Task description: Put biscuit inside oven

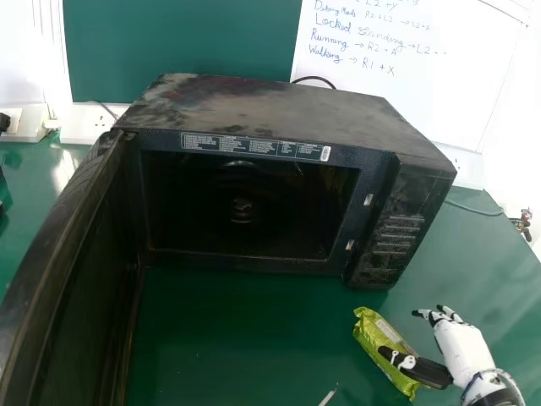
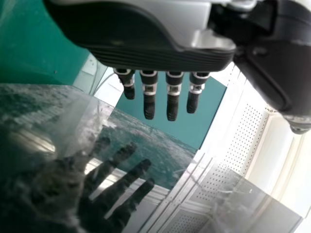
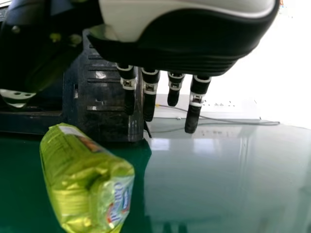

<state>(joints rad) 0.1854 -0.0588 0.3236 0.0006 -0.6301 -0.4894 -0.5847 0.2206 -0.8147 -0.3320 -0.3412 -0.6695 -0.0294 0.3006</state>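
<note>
**Biscuit (image 1: 372, 331) outside oven (image 1: 270, 106)**

Left hand (image 2: 155, 53), fingers straight, perhaps tends the door (image 1: 80, 296), swung wide for loading. The biscuit lies before the control panel (image 1: 393, 224); right hand (image 1: 467, 348), fingers extended, thumb over it, seems placed to pinch.

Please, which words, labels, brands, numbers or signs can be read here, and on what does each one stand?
"Running → R2 + A": white board, handwritten
"Walking → R1 + X": white board
"Locked Standing → L2", end unclear: white board
Writing above that: too faint or cut off for me
Label strip on the oven: too small
Control panel: too small
Biscuit packet: too blurred
</note>
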